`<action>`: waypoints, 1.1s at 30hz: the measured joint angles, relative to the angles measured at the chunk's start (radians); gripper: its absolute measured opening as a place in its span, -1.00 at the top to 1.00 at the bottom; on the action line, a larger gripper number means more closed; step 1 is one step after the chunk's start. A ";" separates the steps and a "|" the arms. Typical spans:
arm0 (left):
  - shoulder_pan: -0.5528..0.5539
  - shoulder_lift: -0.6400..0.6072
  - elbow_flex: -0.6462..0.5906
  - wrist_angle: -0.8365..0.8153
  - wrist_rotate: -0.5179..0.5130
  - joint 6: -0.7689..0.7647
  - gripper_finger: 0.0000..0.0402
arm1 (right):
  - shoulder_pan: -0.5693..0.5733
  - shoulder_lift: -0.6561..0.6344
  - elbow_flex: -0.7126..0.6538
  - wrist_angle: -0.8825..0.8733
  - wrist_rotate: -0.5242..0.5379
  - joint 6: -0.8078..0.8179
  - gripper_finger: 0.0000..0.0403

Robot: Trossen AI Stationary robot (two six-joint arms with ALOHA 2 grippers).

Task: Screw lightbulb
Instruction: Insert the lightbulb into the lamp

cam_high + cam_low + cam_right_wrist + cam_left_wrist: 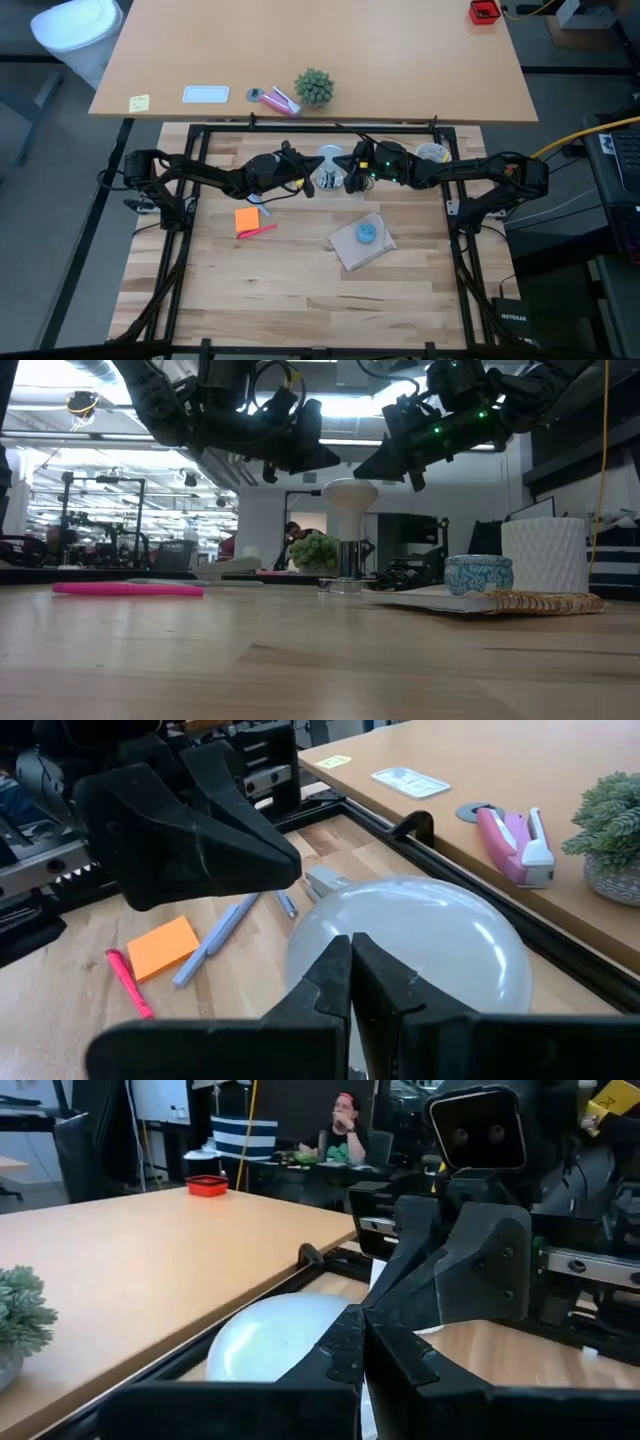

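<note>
**Lightbulb upright in the socket at the back of the table, both grippers clenched empty above it**

The lightbulb (349,497) is standing globe-up on a shiny metal socket (347,563), near the rear edge of the butcher-block table (300,290), roughly centred between your two arms. From above you see its white dome (331,158) in the gap between the two gripper heads.

Your left gripper (306,185) comes in from the left side and sits just beside the bulb, raised above table level. Fingers are pressed together, nothing between them. Its wrist camera looks past the closed fingertips (352,1342) onto the white globe (275,1338) right behind them; you can't tell from that view whether they touch it.

Your right gripper (352,183) mirrors it from the right side, also raised, also clenched on nothing. Its wrist view shows the globe (420,945) just past the closed fingers (345,982), with the left gripper (215,830) farther off.

In the low view both grippers hang above and to either side of the bulb top, left one (300,450) and right one (400,455), apart from the glass there.

Other stuff on your table:
- orange sticky pad (248,219) and a pink marker (258,231) lying left of centre
- flat pale book or board with a small blue round holder (367,233) on it, right of centre
- white textured cup (543,554) off to the right in the low view

On the desk behind: small green plant (314,87) and a pink stapler (279,99). A person (345,1130) sits in the room beyond.
</note>
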 joint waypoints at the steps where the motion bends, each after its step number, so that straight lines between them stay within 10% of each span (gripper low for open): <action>1: 0.000 0.000 0.000 -0.005 0.001 0.002 1.00 | 0.000 0.000 0.000 0.000 0.000 0.000 0.94; 24: 0.014 0.000 0.000 -0.105 0.002 0.041 1.00 | -0.001 0.000 0.000 0.056 0.002 -0.017 0.94; 33: 0.014 0.000 0.000 -0.117 0.002 0.041 1.00 | -0.002 -0.001 0.001 0.050 0.223 -0.116 0.94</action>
